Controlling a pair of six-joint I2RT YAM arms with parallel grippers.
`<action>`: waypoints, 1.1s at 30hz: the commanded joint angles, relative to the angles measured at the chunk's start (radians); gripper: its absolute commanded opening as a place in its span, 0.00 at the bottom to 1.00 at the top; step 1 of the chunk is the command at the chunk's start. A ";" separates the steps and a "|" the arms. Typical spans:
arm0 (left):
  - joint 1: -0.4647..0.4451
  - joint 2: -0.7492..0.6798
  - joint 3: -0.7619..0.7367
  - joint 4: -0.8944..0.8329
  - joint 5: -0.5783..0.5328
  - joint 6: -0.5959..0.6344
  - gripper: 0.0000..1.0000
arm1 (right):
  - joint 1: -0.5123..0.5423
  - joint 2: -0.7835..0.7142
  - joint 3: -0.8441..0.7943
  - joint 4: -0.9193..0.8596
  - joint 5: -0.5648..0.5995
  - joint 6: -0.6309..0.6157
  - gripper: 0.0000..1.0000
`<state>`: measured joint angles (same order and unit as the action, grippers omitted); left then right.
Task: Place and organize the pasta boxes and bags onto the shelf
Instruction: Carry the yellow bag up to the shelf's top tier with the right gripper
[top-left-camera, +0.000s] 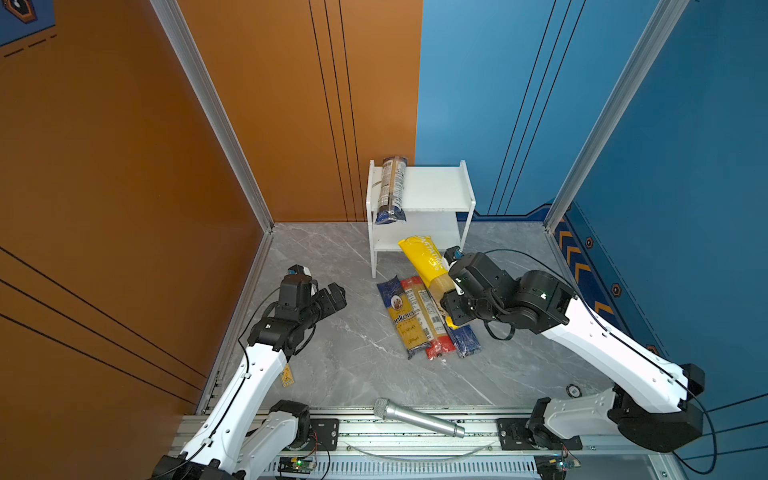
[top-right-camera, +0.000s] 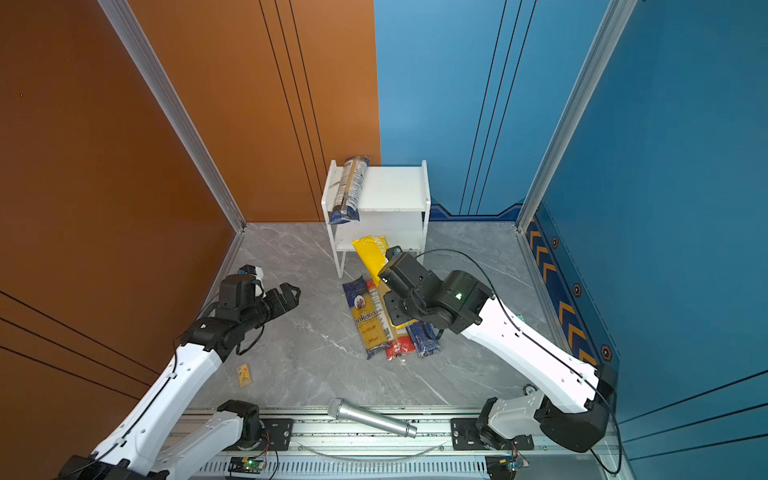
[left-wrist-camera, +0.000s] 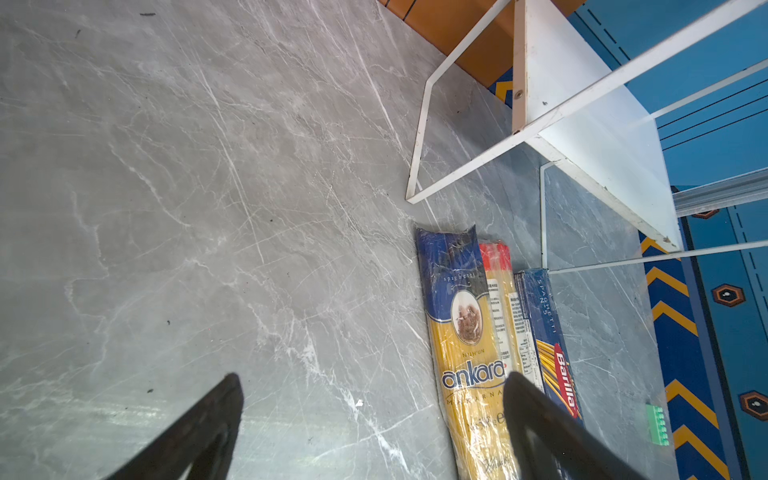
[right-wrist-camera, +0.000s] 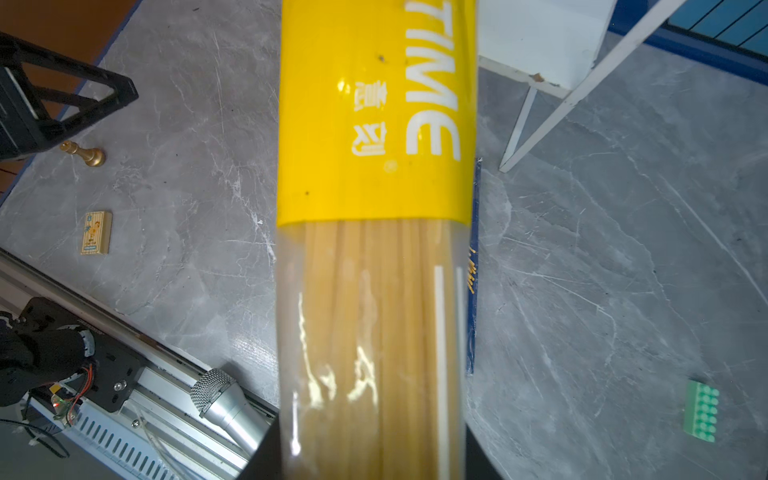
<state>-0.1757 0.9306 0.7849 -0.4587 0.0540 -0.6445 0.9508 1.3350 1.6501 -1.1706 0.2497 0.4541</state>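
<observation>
Fingers on the right (right-wrist-camera: 268, 465) clench the long yellow spaghetti pack (right-wrist-camera: 374, 124), plain in their wrist view; left fingers (left-wrist-camera: 208, 424) gape empty.

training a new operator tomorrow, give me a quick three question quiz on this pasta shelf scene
1. True or false: the right gripper is shut on the yellow pack.
2. Pick one: the clear pack with dark-blue ends lies A) on the top board of the shelf, B) on its lower board, C) flat on the table.
3. How many packs lie side by side on the table between the two arms?

Key
1. True
2. A
3. Three: the Ankara pack, the red-ended pack and the Barilla pack.
</observation>
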 joint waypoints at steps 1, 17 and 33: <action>0.008 0.010 -0.012 0.026 0.001 0.018 0.98 | 0.006 -0.056 0.091 0.002 0.128 0.039 0.00; 0.007 0.020 -0.012 0.026 -0.009 0.034 0.98 | 0.002 0.035 0.373 -0.014 0.280 -0.015 0.00; -0.005 0.009 -0.016 0.026 -0.006 0.032 0.98 | -0.196 0.191 0.552 0.271 0.118 -0.025 0.00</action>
<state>-0.1764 0.9466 0.7845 -0.4507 0.0536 -0.6285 0.7822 1.5299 2.1277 -1.1164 0.3920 0.4061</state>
